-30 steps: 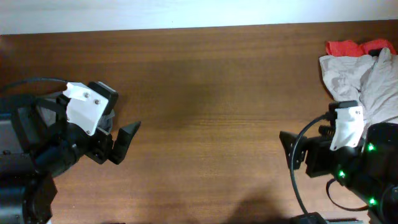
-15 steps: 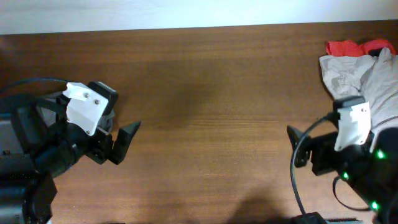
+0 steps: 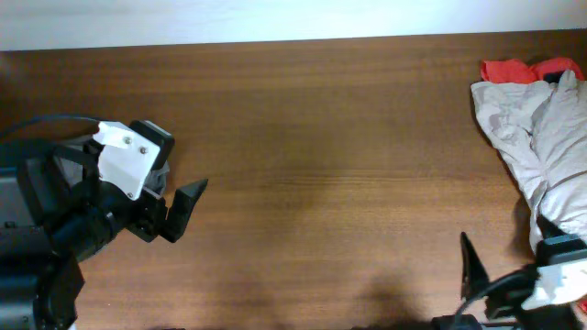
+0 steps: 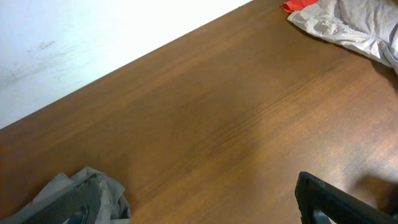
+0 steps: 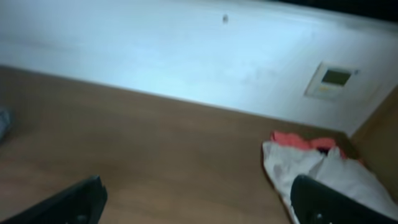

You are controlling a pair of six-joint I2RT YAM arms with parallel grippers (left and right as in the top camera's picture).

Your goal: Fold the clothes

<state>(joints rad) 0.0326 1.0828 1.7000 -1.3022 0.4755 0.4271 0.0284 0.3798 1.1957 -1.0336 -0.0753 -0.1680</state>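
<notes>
A small bunch of grey cloth (image 4: pixel 102 190), apparently the clothes, lies by the left finger of my left gripper (image 4: pixel 199 211). From overhead only a sliver of the clothes (image 3: pixel 161 174) shows under that arm. The left gripper (image 3: pixel 174 191) is open at the table's left side, with nothing but bare wood between its jaws. My right gripper (image 3: pixel 512 261) is open at the near right corner, with nothing between its fingers. In the right wrist view the right gripper (image 5: pixel 199 202) points across the table, and a grey scrap (image 5: pixel 3 121) at the far left edge may be the same cloth.
A pale beige garment (image 3: pixel 541 128) is heaped at the table's right end, with a red cloth (image 3: pixel 514 69) behind it. Both also show in the left wrist view, beige garment (image 4: pixel 348 25) and red cloth (image 4: pixel 298 5). A white wall runs along the table's far edge.
My right arm has drawn back toward the near right corner, uncovering more of the beige garment. The left arm has not moved.
</notes>
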